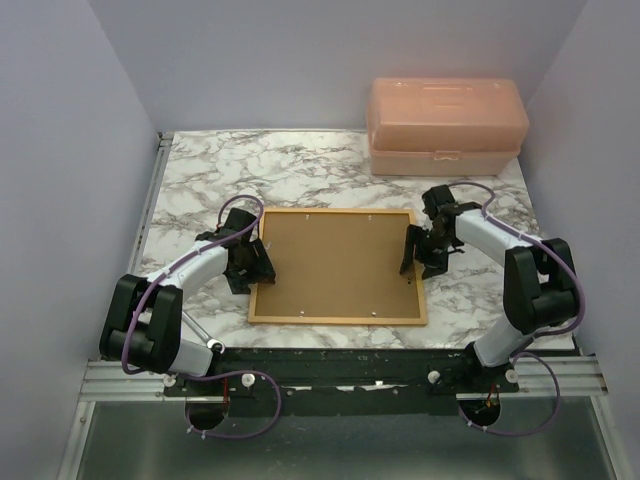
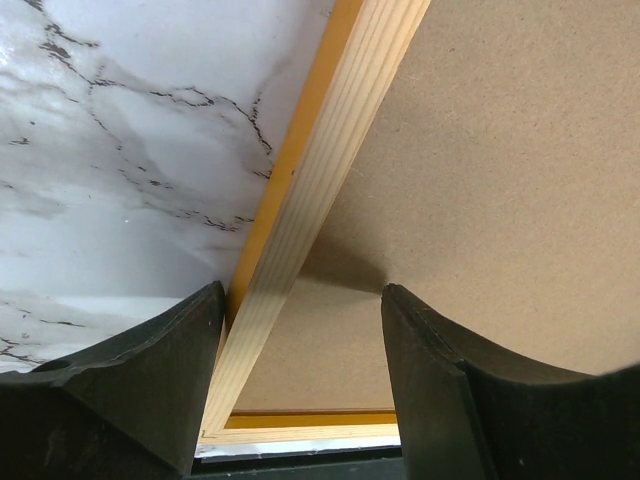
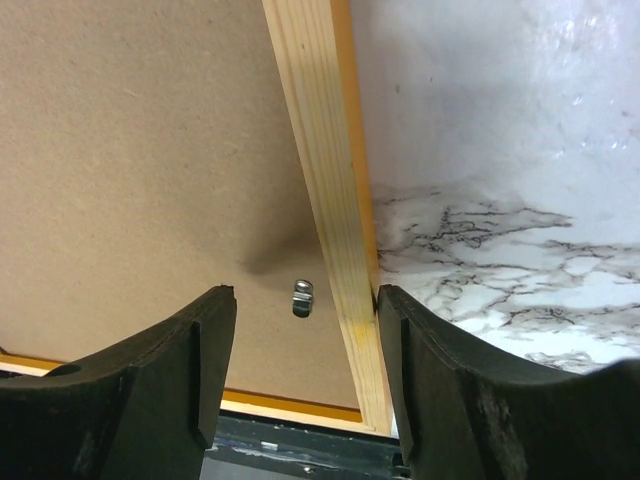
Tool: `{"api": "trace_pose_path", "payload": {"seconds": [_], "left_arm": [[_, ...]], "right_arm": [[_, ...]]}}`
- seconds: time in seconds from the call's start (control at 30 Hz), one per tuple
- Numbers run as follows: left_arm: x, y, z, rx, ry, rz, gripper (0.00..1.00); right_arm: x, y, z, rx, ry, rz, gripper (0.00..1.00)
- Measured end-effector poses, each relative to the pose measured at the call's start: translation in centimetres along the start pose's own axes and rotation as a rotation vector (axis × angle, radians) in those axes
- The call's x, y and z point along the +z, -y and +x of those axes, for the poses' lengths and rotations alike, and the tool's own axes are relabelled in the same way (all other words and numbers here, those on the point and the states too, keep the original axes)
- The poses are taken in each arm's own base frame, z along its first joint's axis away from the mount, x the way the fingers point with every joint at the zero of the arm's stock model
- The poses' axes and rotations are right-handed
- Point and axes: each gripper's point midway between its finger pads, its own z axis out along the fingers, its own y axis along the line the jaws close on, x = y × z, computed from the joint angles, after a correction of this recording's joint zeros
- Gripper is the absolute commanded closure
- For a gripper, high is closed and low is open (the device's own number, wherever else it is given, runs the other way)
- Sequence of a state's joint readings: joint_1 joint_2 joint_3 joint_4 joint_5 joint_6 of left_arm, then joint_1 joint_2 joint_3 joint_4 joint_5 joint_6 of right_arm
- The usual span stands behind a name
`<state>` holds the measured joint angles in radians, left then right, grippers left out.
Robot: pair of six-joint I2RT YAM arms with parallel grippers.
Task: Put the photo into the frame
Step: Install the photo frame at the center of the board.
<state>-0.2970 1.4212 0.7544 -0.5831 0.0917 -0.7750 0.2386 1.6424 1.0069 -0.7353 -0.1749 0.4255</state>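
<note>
The orange wooden frame point(image 1: 335, 320) lies face down in the middle of the marble table, with the plain brown backing board point(image 1: 335, 262) set in it. The photo is hidden or out of view. My left gripper point(image 1: 258, 262) is open over the frame's left rail point(image 2: 300, 220); the rail runs between the fingers point(image 2: 150, 380), next to the outer one. My right gripper point(image 1: 412, 258) is open over the right rail point(image 3: 325, 180), which lies next to its outer finger point(image 3: 450, 390). A small metal tab point(image 3: 302, 297) sits on the board between the right fingers.
A pink translucent plastic box point(image 1: 445, 125) stands at the back right of the table. Grey walls close in the left, right and back sides. The frame's near edge lies close to the table's front edge point(image 1: 340, 350).
</note>
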Motion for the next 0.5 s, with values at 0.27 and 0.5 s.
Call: {"api": "trace_pose_path", "payload": {"seconds": [0.27,0.5], "left_arm": [[0.0,0.1,0.0,0.000,-0.002,0.004,0.36],[0.0,0.1,0.0,0.000,-0.004,0.006,0.36]], "right_arm": [[0.4,0.8,1.7,-0.008,-0.039,0.051,0.51],[0.3,2.2,1.7,-0.019,-0.022,0.156,0.92]]}}
